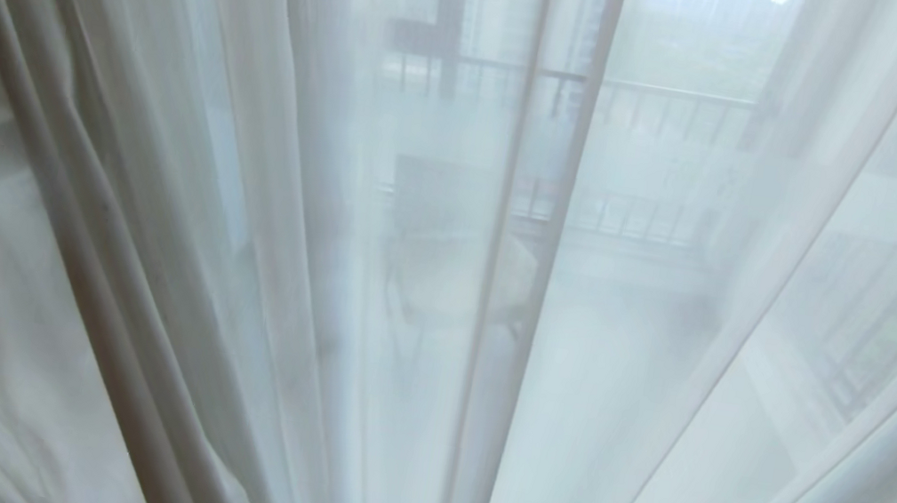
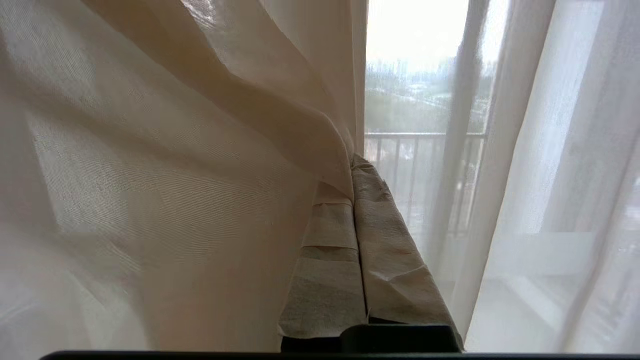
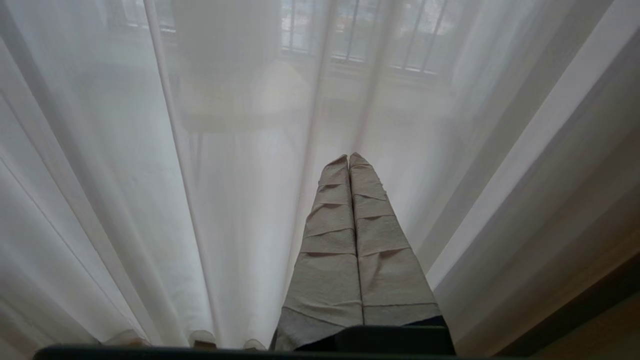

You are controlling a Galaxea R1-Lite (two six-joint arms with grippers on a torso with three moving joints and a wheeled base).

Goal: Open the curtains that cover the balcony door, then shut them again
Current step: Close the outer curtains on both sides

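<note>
Curtains (image 1: 239, 209) — white sheer, pleated, see-through; left pincer (image 2: 352, 165) together against fold, right pincer (image 3: 349, 159) together.

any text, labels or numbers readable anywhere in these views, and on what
None can be read in any of the three views.
Sheer curtain: plain white fabric, no print or label.
Balcony railing behind it: only hazy bars, no sign.
Left gripper: fingers wrapped in plain tape, shut on a fold of curtain, no marking.
Right gripper: same plain tape, shut, holding nothing, no marking.
</note>
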